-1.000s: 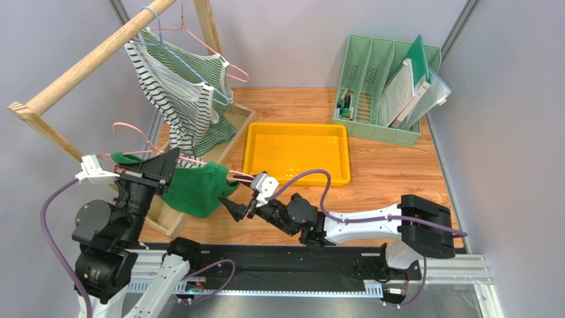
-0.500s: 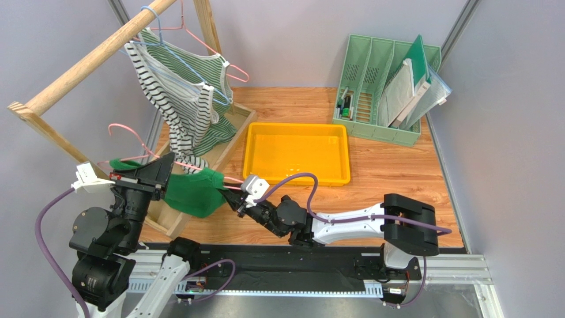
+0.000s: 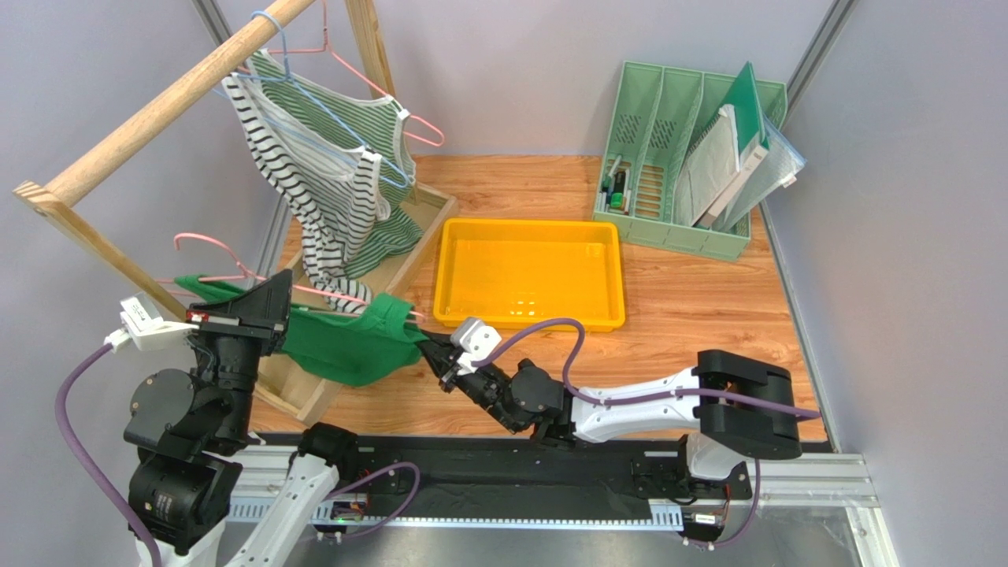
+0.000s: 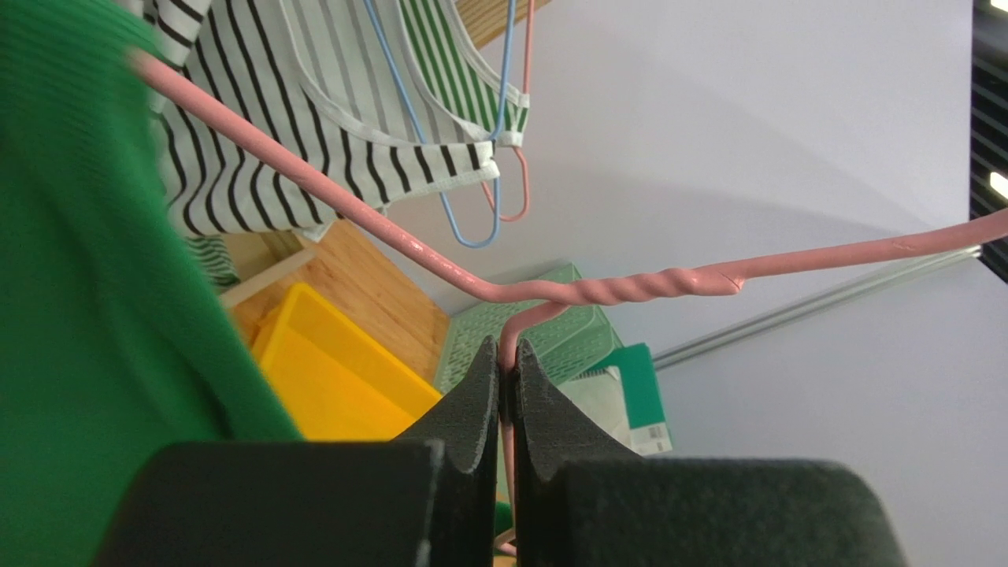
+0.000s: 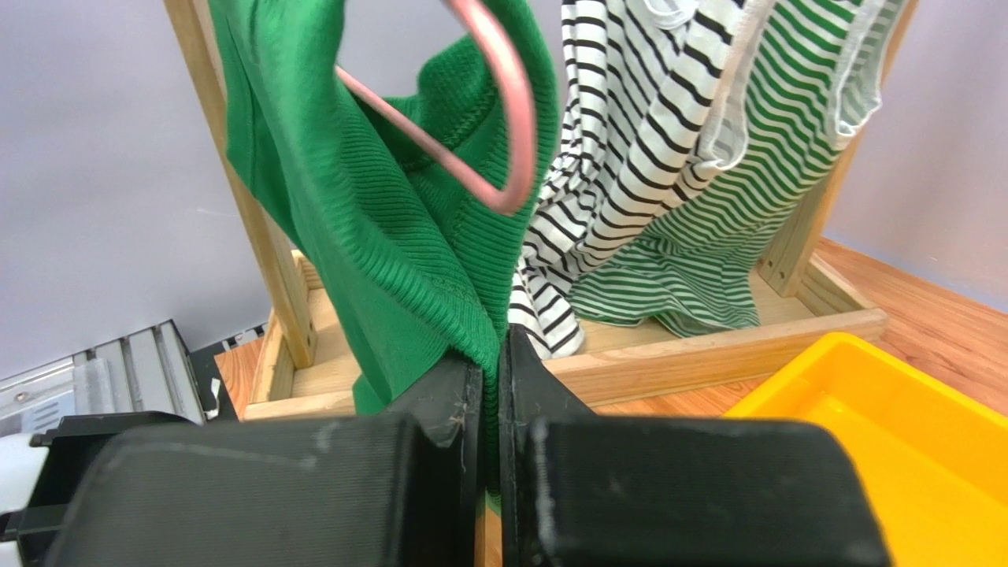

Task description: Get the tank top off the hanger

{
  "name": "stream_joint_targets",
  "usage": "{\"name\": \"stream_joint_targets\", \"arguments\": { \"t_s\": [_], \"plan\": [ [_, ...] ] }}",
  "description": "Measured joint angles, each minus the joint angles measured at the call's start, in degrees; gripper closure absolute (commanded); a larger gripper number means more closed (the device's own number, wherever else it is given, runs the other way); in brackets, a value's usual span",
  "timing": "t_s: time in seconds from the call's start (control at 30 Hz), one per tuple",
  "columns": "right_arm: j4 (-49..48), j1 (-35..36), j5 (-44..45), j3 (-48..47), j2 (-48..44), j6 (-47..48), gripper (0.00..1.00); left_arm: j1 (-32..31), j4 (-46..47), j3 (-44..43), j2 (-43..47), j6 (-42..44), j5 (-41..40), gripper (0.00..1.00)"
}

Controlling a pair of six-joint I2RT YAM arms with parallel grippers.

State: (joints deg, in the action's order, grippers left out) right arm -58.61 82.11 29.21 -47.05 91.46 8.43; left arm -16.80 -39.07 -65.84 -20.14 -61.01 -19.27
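Observation:
A green tank top (image 3: 343, 337) hangs on a pink wire hanger (image 3: 207, 245) at the front left, stretched between my two arms. My left gripper (image 3: 282, 301) is shut on the hanger's wire; in the left wrist view the pink hanger (image 4: 615, 287) runs down between the closed pads of that gripper (image 4: 505, 360), with the green tank top (image 4: 83, 295) at the left. My right gripper (image 3: 432, 352) is shut on the top's right edge. In the right wrist view the green tank top (image 5: 355, 177) is pinched at the gripper (image 5: 491, 354), and the hanger's pink end (image 5: 509, 106) pokes out above.
A wooden rack's rail (image 3: 154, 106) carries striped tank tops (image 3: 325, 177) on blue and pink hangers, over its wooden base frame (image 3: 408, 248). A yellow tray (image 3: 529, 310) sits mid-table. A green file organiser (image 3: 692, 154) stands at the back right.
My right gripper went from open to shut on the green tank top's edge. The left arm has drawn the hanger leftwards, and the fabric now stretches between both grippers.

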Motion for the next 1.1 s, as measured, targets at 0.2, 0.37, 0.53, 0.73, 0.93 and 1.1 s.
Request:
{"name": "stream_joint_targets", "arguments": {
  "t_s": [0.2, 0.37, 0.53, 0.73, 0.93, 1.1],
  "plan": [
    [-4.6, 0.0, 2.6, 5.6, -3.9, 0.1, 1.0, 0.0, 1.5, 0.0, -0.2, 4.4, -2.9, 1.0],
    [-10.3, 0.0, 4.5, 13.2, -4.2, 0.1, 1.0, 0.0, 2.6, 0.1, -0.7, 4.6, -2.9, 1.0],
    [-12.5, 0.0, 5.0, 12.9, -2.3, 1.3, 1.0, 0.0, 4.2, 0.2, -2.5, 3.0, -0.9, 1.0],
    [-11.5, -0.9, 4.5, 10.8, -1.8, 1.3, 1.0, 0.0, 4.7, 0.1, -4.0, -1.9, 4.8, 1.0],
    [0.3, -4.7, -5.5, 3.2, -2.0, -3.8, 1.0, 0.0, 7.0, -0.4, -4.3, -9.7, 15.1, 1.0],
    [7.7, -6.4, -13.8, -2.6, -2.2, -10.8, 1.0, 0.9, 11.6, -2.5, -6.0, -14.2, 20.5, 1.0]
  ]
}}
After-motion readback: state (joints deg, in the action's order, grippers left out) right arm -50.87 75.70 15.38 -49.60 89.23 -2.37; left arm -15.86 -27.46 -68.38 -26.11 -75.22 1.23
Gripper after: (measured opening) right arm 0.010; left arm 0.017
